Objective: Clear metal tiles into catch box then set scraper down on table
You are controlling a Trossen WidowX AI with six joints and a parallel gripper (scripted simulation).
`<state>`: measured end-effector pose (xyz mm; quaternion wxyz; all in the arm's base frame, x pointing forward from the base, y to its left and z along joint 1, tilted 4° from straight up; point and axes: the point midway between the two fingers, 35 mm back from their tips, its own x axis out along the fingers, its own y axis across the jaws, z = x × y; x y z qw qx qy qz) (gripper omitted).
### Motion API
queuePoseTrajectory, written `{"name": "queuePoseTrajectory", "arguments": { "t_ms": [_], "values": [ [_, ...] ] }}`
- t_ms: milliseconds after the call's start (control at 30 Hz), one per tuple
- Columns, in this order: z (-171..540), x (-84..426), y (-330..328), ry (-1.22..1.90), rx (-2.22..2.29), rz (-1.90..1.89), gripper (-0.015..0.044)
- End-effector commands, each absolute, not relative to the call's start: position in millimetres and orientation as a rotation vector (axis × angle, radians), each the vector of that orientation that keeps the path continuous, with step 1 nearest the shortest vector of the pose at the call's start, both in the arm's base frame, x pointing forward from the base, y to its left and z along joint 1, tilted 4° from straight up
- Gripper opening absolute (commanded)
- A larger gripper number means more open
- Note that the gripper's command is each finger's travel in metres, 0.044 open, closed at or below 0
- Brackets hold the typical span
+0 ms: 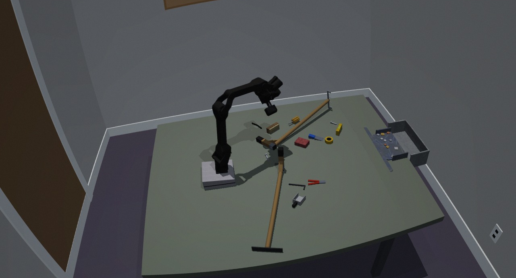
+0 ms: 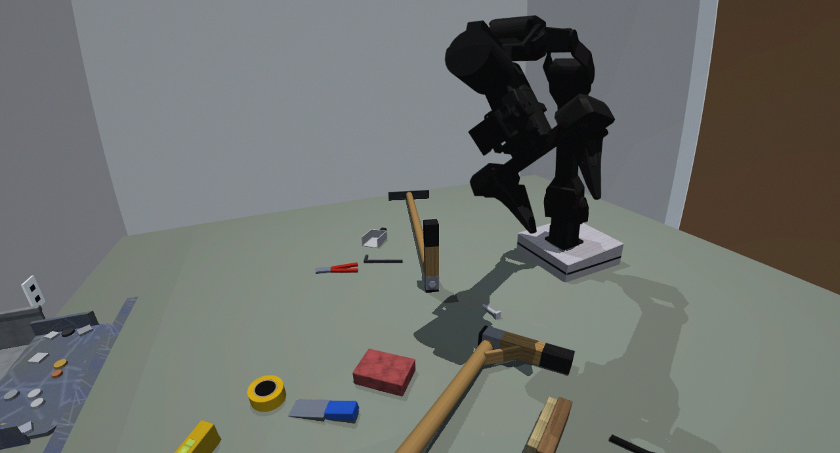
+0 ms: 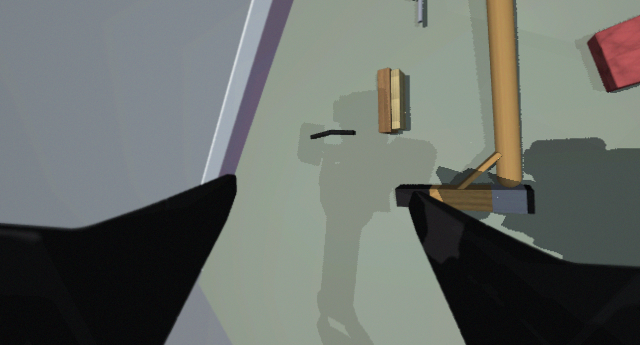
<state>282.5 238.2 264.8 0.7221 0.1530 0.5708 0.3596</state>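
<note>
Small light, orange and dark metal tiles (image 1: 396, 148) (image 2: 38, 357) lie scattered on the steel bench plate (image 1: 379, 143) (image 2: 82, 362). The grey catch box (image 1: 420, 158) adjoins the plate's far end. One long wooden tool (image 1: 275, 204) (image 2: 415, 215) has a flat black blade and an upright grip with a black end. A second long tool (image 1: 302, 121) (image 2: 446, 403) (image 3: 505, 85) has a thin metal head with bent ends and a sideways black-ended grip. My gripper (image 2: 565, 215) (image 3: 326, 191) is open and empty, high above the table. Its right finger overlaps the second tool's grip end in the wrist view.
Near the second tool lie a wooden block (image 1: 273, 127) (image 3: 390, 100), a red block (image 1: 302, 142) (image 2: 384, 371), a yellow tape roll (image 1: 329, 140) and a blue-handled putty knife (image 2: 340, 410). Red pliers (image 1: 315, 181), a hex key (image 1: 296, 184) and a small scoop (image 1: 299, 198) lie beside the black-bladed tool.
</note>
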Motion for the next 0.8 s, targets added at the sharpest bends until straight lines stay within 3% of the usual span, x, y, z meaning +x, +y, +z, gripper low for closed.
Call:
{"name": "queuePoseTrajectory", "arguments": {
  "t_ms": [0, 167, 700, 767],
  "values": [
    [259, 288, 240, 1.317, 0.387, 0.790, 0.0440],
    [257, 290, 240, 1.335, 0.403, 0.788, 0.0440],
    [248, 296, 226, 1.198, 0.086, 0.917, 0.0020],
    [247, 297, 224, 1.180, 0.042, 0.934, 0.0000]
  ]
}}
